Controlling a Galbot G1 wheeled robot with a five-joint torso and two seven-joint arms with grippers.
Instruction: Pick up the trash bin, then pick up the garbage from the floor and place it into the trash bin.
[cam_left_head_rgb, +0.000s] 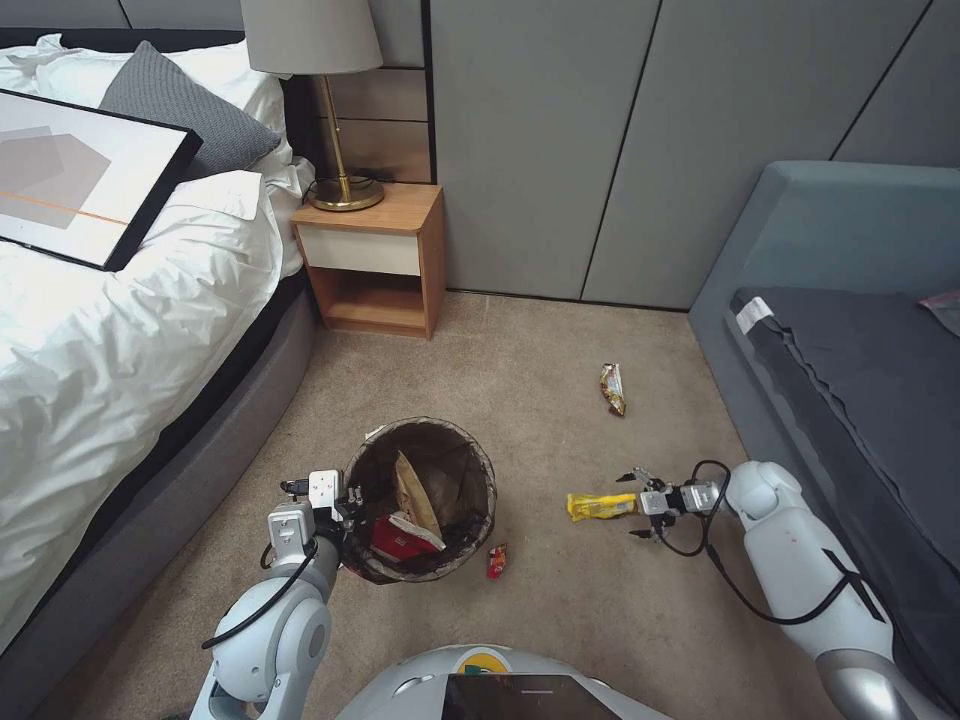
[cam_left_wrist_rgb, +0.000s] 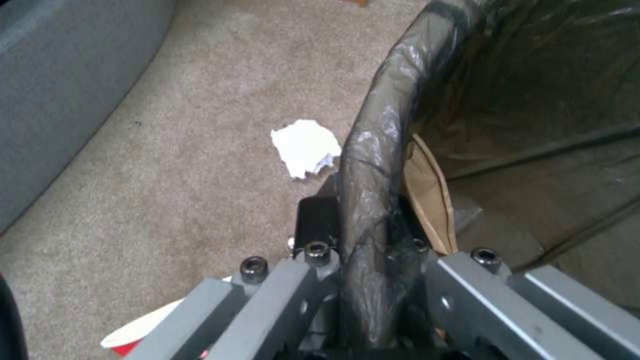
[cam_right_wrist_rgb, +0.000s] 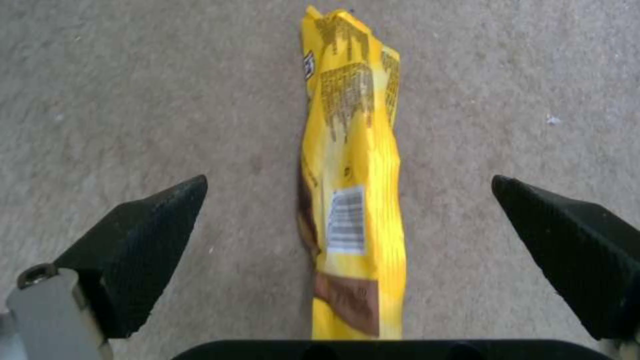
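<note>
Risks, large to small: trash bin (cam_left_head_rgb: 420, 500) on carpet, rim pinched in left gripper (cam_left_head_rgb: 347, 497) jaws, could tip. Yellow wrapper (cam_left_head_rgb: 600, 506) between right gripper (cam_left_head_rgb: 638, 504) jaws, spread wide; flat, slick, may slip away.

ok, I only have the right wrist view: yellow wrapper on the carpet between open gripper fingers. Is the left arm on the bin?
Observer: Yes. The left gripper is shut on the lined rim of the trash bin, to the robot's left of the right gripper and the yellow wrapper.
Operator: Anything in it?
Observer: A tan paper piece and a red-and-white cup.
Operator: Other litter on the floor?
Observer: A small red wrapper beside the bin, a brown wrapper nearer the wall, and a white tissue wad by the rim.
</note>
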